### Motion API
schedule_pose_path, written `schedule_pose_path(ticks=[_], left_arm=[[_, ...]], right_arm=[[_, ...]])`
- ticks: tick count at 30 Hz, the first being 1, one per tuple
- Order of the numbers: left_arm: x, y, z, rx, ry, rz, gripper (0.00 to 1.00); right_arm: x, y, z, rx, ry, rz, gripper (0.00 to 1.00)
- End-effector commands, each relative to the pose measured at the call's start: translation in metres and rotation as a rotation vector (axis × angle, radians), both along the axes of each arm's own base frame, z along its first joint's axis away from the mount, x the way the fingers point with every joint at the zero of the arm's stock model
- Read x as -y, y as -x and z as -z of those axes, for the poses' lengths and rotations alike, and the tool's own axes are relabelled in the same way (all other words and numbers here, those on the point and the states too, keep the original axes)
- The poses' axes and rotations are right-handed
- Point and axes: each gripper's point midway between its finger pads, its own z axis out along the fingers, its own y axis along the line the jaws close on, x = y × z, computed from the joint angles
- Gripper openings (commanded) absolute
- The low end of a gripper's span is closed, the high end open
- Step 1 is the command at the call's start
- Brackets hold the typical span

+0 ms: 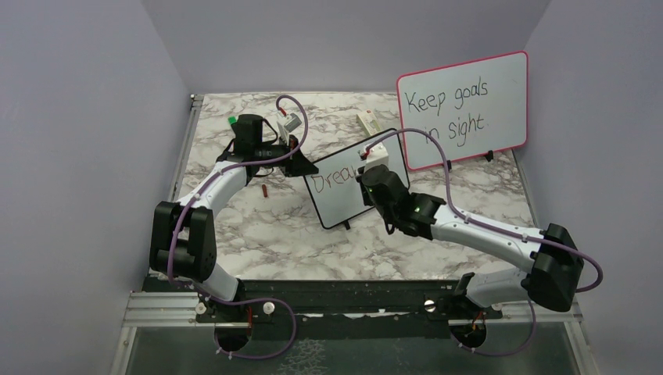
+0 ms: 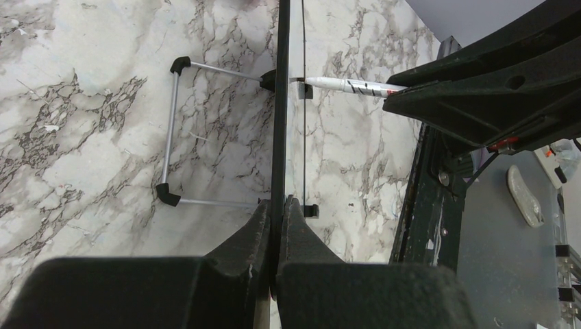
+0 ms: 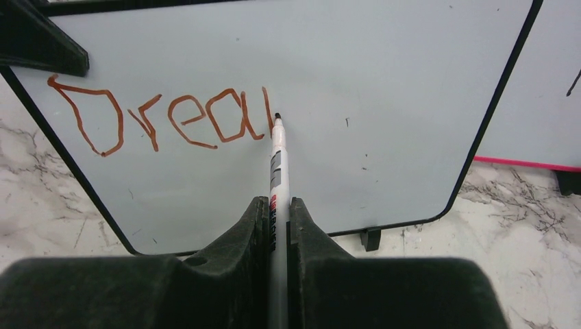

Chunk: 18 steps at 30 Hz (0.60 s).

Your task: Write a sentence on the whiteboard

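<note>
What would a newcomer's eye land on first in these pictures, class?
The red letters "Drea" on the small whiteboard at table centre, with the right gripper holding a marker tip just after them. The left gripper pinches the board's edge, and a pink-framed board reading "Keep goals in sight" stands behind.

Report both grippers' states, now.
Left gripper: closed, clamping the whiteboard by its edge.
Right gripper: closed on the marker.
</note>
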Motion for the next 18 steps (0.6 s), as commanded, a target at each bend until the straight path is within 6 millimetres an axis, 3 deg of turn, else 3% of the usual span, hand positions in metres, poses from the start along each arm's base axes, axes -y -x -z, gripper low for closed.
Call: schedule_pose_path(ticks=[1, 10, 18], left_arm=[[-0.003, 0.018, 0.069, -0.146, -0.165, -0.018, 0.0], [-0.003, 0.018, 0.069, -0.146, -0.167, -0.019, 0.0], [-0.003, 0.018, 0.069, -0.145, -0.172, -0.022, 0.0]], right_arm=[[-0.008, -0.013, -0.026, 0.061, -0.053, 0.008, 0.01], [-0.009, -0.02, -0.031, 0.073, -0.061, 0.011, 0.01], [0.003, -0.022, -0.026, 0.061, -0.046, 0.045, 0.01]])
